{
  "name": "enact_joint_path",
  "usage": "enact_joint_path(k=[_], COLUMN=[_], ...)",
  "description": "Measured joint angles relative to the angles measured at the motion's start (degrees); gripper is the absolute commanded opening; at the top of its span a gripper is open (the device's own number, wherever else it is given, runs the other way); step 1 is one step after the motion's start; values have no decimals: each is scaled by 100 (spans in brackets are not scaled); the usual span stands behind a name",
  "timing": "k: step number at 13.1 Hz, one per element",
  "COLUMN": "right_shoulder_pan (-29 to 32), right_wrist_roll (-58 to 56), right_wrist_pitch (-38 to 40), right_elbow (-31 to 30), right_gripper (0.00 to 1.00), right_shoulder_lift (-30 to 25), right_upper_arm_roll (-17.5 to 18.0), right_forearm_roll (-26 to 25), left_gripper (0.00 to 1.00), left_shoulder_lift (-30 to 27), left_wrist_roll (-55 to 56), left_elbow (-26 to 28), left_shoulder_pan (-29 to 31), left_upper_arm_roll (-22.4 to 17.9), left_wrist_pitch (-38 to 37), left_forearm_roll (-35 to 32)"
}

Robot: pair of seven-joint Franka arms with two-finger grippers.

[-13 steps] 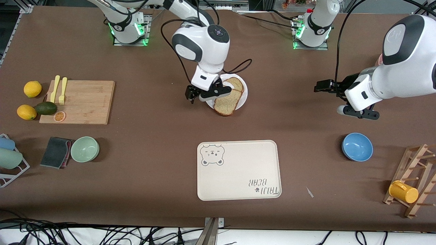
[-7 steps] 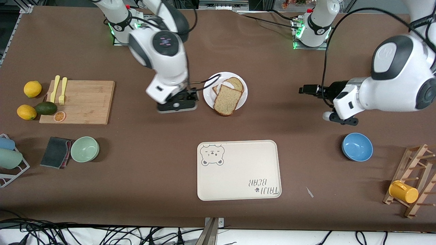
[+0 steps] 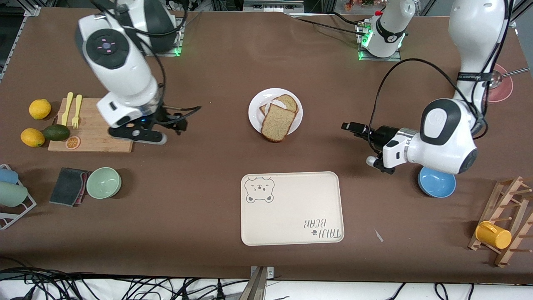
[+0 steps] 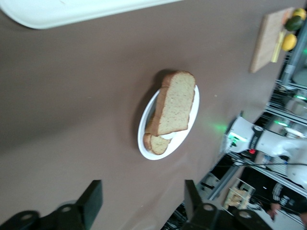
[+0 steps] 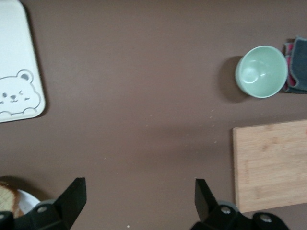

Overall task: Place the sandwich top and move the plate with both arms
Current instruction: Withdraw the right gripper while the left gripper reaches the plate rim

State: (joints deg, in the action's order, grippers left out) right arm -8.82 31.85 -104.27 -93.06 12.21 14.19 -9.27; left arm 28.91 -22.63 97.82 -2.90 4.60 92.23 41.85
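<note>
Left wrist view: the left gripper (image 4: 142,191) has its black fingers (image 4: 93,201) spread w/ nothing between them, only bare brown tabletop. The right gripper (image 5: 138,189) is also wide apart and empty. It hangs over the table by the edge of the pale wooden cutting board (image 3: 100,123), toward the right arm's end.

In the front view, the left gripper hovers over open table between the small round white plate (image 3: 255,109) and the glossy blue bowl (image 3: 437,183), pointing at the plate.

The plate sits upper-middle in the front view. The sandwich top (image 3: 278,122), a roughly square wholemeal slice w/ speckled tan crumb and darker crust, lies on it across a second brown slice (image 3: 288,101). It is skewed, and one corner overhangs the rim on the camera side.

So the top looks placed, and the plate move is prob. the step in hand.

- Bring both grippers in low at opposite rims and pinch the lip only, not the bread.
- The rim is thin, smooth and likely slippery, so close evenly on both sides.
- Lift level and slow. The slices are soft and unsecured, and the overhanging one could slide.

The cream rectangular bear-printed tray (image 3: 291,208), nearer the camera, looks like the probable destination.
</note>
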Motion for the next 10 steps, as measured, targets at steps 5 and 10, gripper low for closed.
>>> enact_joint_path(k=[5,10], right_shoulder_pan=[269,763], right_wrist_roll=[-861,-1607], right_wrist_pitch=[530,750], right_elbow=[1,-63], right_gripper=[100,100], right_shoulder_lift=[-601,-1031], right_upper_arm_roll=[-862,-882], right_forearm_roll=[1205,1217], left_gripper=[69,57], left_shoulder_lift=[103,231], left_wrist_roll=[-1222,-2596], left_elbow=[1158,2038], left_shoulder_pan=[-127,-346], left_upper_arm_roll=[232,390], left_wrist_pitch=[1136,2161], left_forearm_roll=[1153,2236])
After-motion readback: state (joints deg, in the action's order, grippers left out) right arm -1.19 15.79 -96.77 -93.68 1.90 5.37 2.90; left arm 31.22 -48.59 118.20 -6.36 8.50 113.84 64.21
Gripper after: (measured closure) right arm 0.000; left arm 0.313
